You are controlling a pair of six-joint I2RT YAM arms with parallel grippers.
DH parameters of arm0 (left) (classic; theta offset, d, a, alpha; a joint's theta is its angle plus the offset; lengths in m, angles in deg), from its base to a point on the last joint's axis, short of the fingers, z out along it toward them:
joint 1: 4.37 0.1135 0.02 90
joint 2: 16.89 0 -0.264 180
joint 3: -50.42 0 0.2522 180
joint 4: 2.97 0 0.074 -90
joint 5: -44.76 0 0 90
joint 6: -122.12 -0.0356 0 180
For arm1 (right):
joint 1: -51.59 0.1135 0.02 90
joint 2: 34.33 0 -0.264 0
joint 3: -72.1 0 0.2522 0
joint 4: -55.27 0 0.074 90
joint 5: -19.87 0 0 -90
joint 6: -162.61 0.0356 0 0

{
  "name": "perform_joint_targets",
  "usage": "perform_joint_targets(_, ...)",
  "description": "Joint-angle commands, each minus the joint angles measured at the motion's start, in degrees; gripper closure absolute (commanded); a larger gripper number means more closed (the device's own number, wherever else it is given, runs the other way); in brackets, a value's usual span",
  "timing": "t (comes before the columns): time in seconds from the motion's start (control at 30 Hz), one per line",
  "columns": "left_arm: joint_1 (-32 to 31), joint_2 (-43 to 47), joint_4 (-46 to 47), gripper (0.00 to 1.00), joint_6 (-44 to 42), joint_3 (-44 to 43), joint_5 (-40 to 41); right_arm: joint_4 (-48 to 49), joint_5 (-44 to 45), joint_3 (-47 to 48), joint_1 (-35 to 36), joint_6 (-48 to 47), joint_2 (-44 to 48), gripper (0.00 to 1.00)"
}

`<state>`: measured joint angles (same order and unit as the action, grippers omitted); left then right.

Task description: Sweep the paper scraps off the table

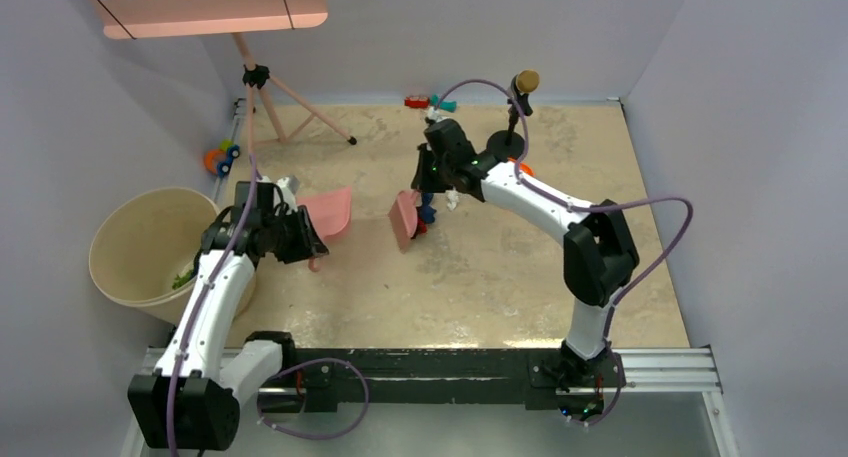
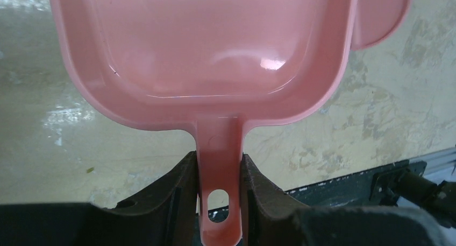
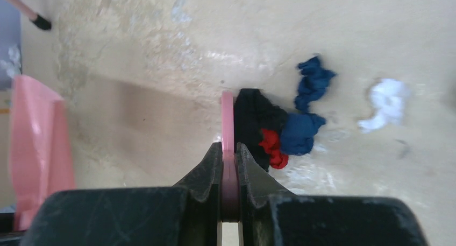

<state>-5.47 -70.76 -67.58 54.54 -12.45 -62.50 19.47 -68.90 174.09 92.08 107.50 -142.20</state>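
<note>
A small pile of paper scraps lies mid-table: black (image 3: 253,114), red (image 3: 271,146), dark blue (image 3: 298,133) (image 3: 313,82) and, a little apart, white (image 3: 384,103). In the top view the pile (image 1: 428,217) sits just right of a flat pink sweeper blade (image 1: 403,220). My right gripper (image 3: 228,149) is shut on that blade (image 3: 227,114), which stands on edge against the black scrap. My left gripper (image 2: 218,168) is shut on the handle of the pink dustpan (image 2: 215,52). The pan looks empty and sits left of the sweeper in the top view (image 1: 332,212). The table (image 1: 480,287) is beige and stained.
A large beige bucket (image 1: 130,227) stands off the table's left edge, with green bits inside. A tripod (image 1: 270,107) and a black stand with a brown top (image 1: 520,102) stand at the back. Small toys lie at the back edge (image 1: 430,103) and far left (image 1: 222,159). A black rail (image 1: 440,367) runs along the front.
</note>
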Motion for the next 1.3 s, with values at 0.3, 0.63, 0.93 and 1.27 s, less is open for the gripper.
perform_joint_targets(0.3,-19.70,-12.97,1.26,1.00,-2.93,-2.66,4.73,-8.15,6.72,4.11,-3.39,-19.88,16.05,1.00)
perform_joint_targets(0.63,-35.44,-16.47,-2.61,1.00,-1.23,-4.95,13.94,-8.74,18.81,3.81,-3.41,-52.48,11.29,1.00)
perform_joint_targets(0.93,-42.93,-24.23,-4.20,1.00,1.92,-8.03,21.06,-8.58,19.24,12.41,-3.49,-57.91,0.42,1.00)
perform_joint_targets(1.27,-43.11,-31.26,3.19,1.00,0.00,-9.92,19.16,-1.67,12.11,9.37,-3.42,-55.64,-2.67,1.00)
